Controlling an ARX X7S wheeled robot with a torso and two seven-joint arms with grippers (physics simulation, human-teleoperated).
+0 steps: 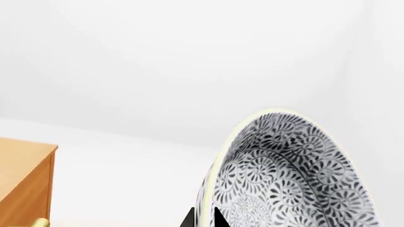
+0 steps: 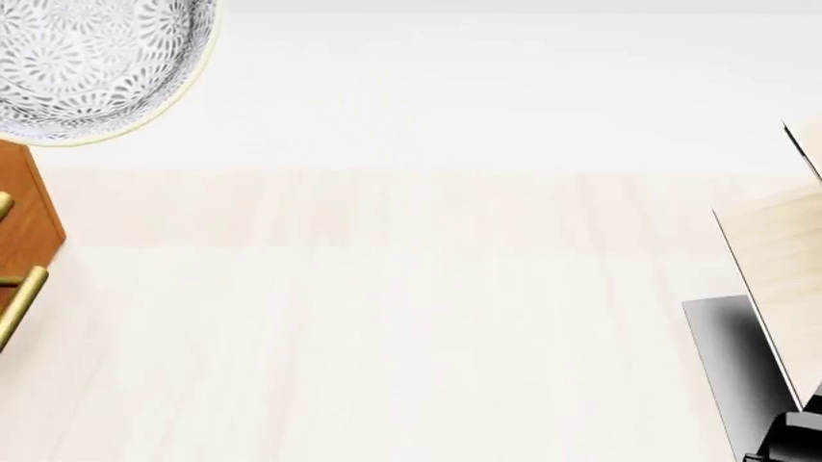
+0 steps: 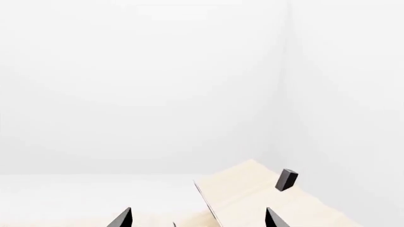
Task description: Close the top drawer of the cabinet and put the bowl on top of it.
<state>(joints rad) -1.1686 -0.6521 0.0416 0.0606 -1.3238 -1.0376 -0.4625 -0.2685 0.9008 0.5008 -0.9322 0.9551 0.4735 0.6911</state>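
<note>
A wide table (image 2: 424,327) of pale wood is seen from the head view, with light boards running from front to back. Behind it, far back, a plain white wall (image 2: 514,87) is seen. In the right wrist view, two white walls are seen to meet in a corner.

The bowl (image 2: 90,58) is seen at the far left, up high, above the cabinet (image 2: 29,207). It is white with a grey leaf and flower pattern and a pale rim. It is tipped up on its side in the left wrist view (image 1: 287,175). The left gripper (image 1: 203,218) is seen there as two dark tips, one on each side of the bowl's rim, so the rim is pinched between them.

Only a corner of the orange-brown cabinet is seen at the left edge, with brass handles (image 2: 19,303) on its front. The top drawer cannot be told apart in these views.

At the right, a pale wooden rack (image 2: 777,250) with a dark base (image 2: 732,366) is seen. The right gripper (image 3: 198,218) is seen with its two dark tips held wide apart, and nothing is between them.
</note>
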